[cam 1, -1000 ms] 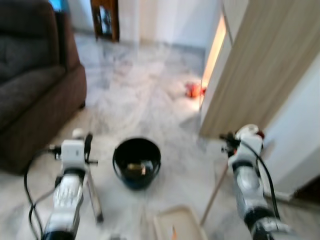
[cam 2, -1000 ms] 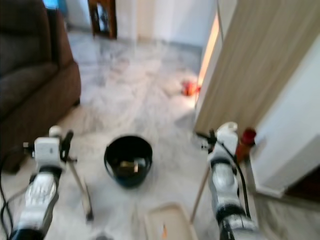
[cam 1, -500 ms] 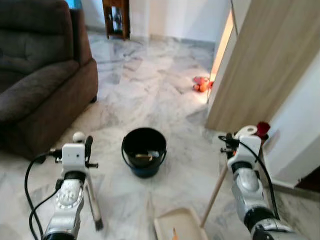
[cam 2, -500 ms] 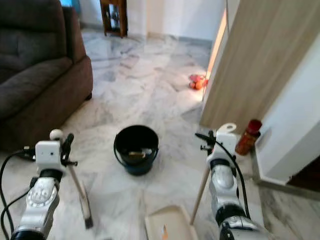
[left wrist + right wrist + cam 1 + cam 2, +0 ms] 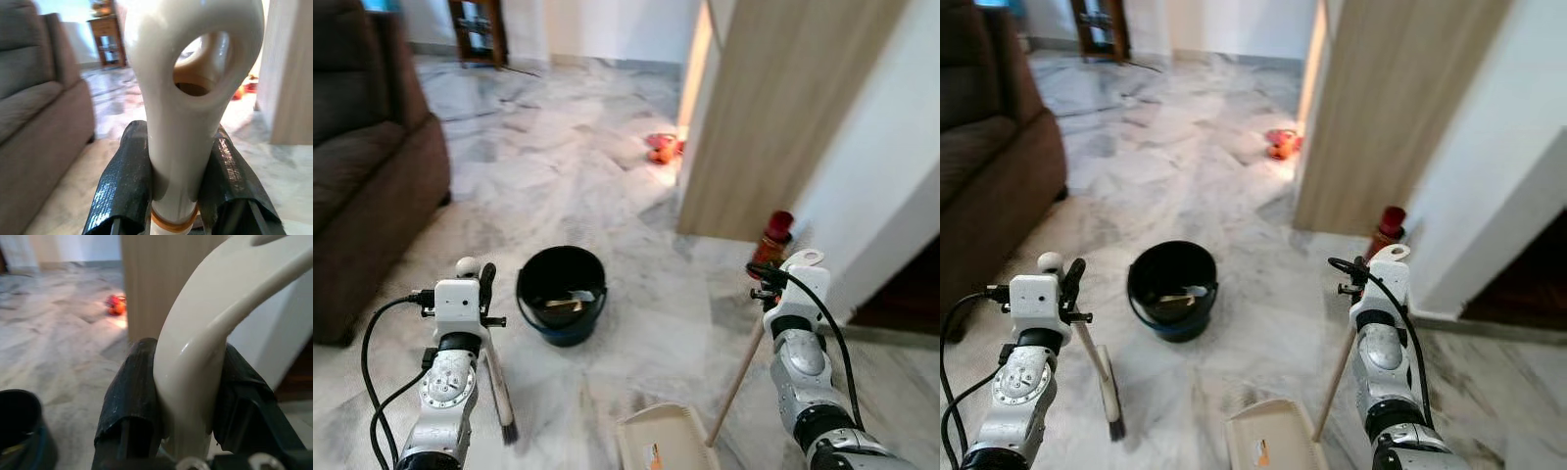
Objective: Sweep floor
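With its brush end resting on the marble floor [image 5: 607,186], the broom [image 5: 495,377] is clamped in the left gripper [image 5: 178,191], and the right gripper [image 5: 188,396] pinches the handle of the long-handled dustpan [image 5: 668,443]. Judging by the scraps in the black bucket [image 5: 561,294], some sweeping seems done, yet a red-orange object [image 5: 662,148] lies well apart by the door.

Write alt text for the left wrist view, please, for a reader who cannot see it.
The left gripper has its two black fingers clamped on a cream broom handle with a hanging hole at its end. Behind are a brown sofa and marble floor.
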Controlling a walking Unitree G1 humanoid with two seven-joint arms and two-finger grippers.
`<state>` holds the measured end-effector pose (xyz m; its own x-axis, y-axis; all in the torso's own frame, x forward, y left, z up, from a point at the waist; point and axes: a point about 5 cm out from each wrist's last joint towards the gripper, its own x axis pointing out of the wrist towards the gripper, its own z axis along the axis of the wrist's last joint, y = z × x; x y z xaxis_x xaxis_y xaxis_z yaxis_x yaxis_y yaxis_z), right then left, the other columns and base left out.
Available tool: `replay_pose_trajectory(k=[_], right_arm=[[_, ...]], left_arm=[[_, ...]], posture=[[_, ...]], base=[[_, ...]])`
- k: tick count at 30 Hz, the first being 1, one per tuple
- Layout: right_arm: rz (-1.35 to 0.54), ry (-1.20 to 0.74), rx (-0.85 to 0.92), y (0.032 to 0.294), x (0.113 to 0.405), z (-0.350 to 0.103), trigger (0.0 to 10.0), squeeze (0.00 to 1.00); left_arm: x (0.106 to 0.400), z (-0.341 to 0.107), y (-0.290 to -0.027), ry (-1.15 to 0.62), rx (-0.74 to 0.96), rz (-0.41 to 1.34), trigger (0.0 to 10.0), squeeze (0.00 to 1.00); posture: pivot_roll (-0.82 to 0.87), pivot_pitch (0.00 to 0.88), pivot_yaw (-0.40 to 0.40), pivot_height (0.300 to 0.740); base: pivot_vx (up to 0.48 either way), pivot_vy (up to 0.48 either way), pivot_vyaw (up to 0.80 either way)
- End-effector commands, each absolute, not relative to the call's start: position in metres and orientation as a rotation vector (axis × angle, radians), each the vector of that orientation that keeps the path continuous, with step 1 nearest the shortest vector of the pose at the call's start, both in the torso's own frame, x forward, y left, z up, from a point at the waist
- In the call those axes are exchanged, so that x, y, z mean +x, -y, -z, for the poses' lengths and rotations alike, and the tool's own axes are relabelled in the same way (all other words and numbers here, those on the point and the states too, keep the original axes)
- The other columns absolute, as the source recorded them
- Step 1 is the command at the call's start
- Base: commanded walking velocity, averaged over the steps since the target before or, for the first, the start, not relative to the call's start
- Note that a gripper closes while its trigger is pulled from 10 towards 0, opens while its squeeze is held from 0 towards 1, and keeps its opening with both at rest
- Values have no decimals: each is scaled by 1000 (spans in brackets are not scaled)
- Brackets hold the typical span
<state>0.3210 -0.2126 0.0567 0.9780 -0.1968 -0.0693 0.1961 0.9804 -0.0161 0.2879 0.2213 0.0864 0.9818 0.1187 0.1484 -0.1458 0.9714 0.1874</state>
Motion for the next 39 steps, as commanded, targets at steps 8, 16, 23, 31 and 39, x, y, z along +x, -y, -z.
replay_pose_trajectory(k=[8, 16, 23, 31, 39], right_arm=[[214, -67, -17, 216, 325, -62, 10000, 0], [219, -74, -24, 217, 325, -61, 10000, 0], [221, -80, -29, 217, 325, -61, 10000, 0], [232, -86, -33, 220, 325, -61, 10000, 0], [231, -89, -31, 219, 324, -60, 10000, 0]], left_arm=[[293, -97, -217, 178, 208, -117, 10000, 0], [293, -97, -217, 178, 208, -118, 10000, 0], [293, -97, -217, 175, 207, -111, 10000, 0], [294, -97, -215, 173, 216, -95, 10000, 0], [293, -97, -216, 170, 218, -91, 10000, 0]], posture=[[108, 0, -82, 740], [111, 0, -83, 740], [111, 0, -82, 740], [111, 0, -78, 740], [114, 0, -77, 740]], base=[[0, 0, -800], [0, 0, -800], [0, 0, -800], [0, -41, -800], [0, -377, -800]])
